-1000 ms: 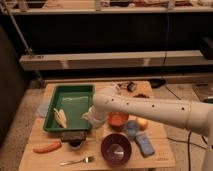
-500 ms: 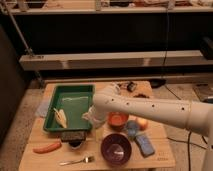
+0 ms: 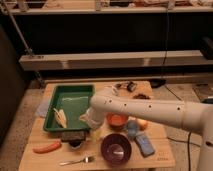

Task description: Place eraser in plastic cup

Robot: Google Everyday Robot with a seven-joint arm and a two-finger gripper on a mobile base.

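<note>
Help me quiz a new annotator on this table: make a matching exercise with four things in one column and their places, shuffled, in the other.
Things:
1 eraser
2 plastic cup
3 purple bowl
4 gripper

Places:
A over the green tray's right rim
B by the green tray's front rim
C just right of the orange bowl
D near the table's front edge

Pairs: 1-B, 2-C, 3-D, 4-A
</note>
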